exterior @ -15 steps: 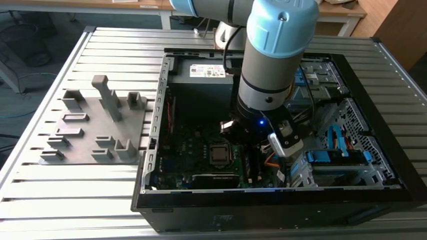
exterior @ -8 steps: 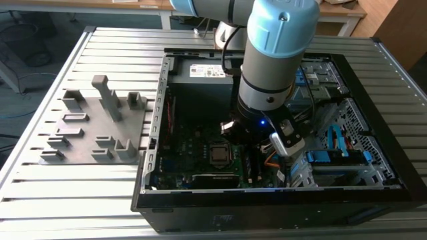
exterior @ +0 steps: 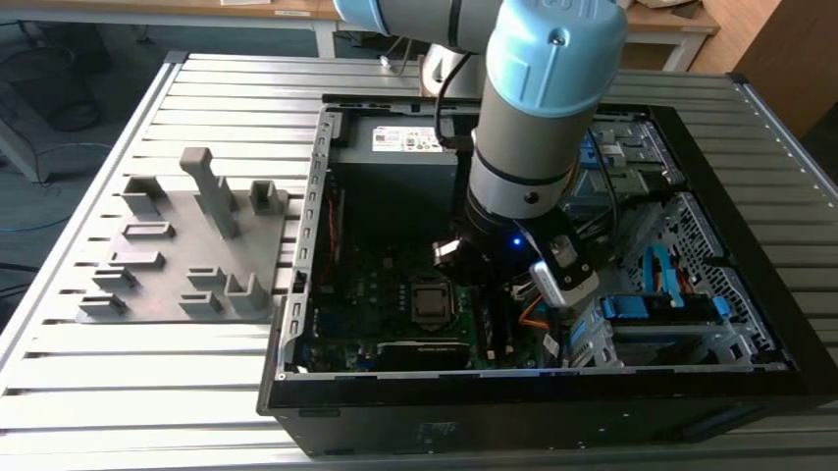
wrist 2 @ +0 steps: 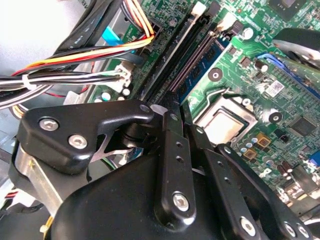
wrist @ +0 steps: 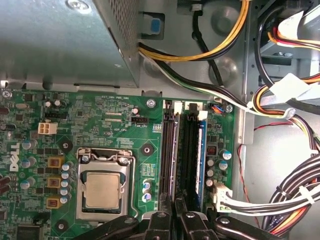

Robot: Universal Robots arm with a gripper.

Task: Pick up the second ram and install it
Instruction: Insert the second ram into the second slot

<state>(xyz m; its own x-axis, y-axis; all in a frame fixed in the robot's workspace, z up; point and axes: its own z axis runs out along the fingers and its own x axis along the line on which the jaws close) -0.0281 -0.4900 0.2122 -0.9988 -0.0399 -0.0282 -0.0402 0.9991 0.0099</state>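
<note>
Pinching ram (wrist 2: 192,62) in gripper (wrist 2: 170,109), holding it edge-down over board (wrist: 125,131) just beside blue slot (wrist: 200,165); pressing down tilted or offset probably risking bent contacts, half-seating.

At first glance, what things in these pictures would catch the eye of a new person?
The big robot arm with its pale blue cap reaches down into the open computer case on the slatted metal table. In the first wrist view, the square silver processor sits on the green motherboard, with long memory slots beside it. A grey holder block with upright posts stands outside the case, on the exterior view's left.
</note>
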